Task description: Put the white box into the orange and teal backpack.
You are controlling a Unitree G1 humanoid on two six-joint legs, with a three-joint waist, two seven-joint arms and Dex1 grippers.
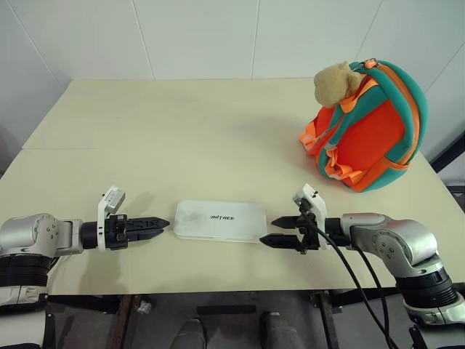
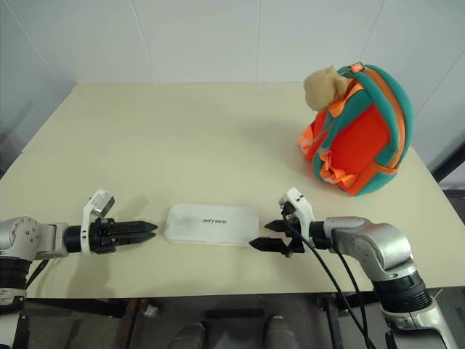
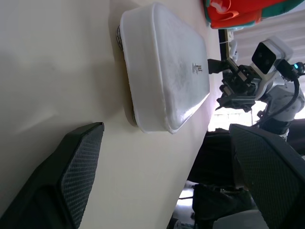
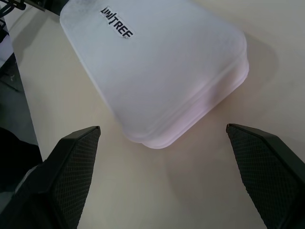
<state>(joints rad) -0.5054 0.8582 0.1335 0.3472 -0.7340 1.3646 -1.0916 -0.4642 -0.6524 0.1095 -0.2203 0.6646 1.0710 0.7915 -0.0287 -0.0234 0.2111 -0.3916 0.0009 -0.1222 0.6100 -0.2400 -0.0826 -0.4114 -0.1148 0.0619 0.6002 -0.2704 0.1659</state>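
Both pincers spread, flanking the white box; nothing lifted yet

Left pincer (image 1: 161, 225) and right pincer (image 1: 277, 230) stand spread at either short end of the white box (image 1: 221, 220), just beside it, not gripping; the box lies flat on the table (image 1: 182, 138); the orange and teal backpack (image 1: 367, 131) stands well apart at the far right; grasp, carry and insertion all remain.

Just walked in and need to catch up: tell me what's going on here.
A two-armed robot is set to pick up the white box, lying flat near the table's front edge. Its left gripper and right gripper face the box's two short ends, both open, neither touching. The orange and teal backpack stands upright at the far right.
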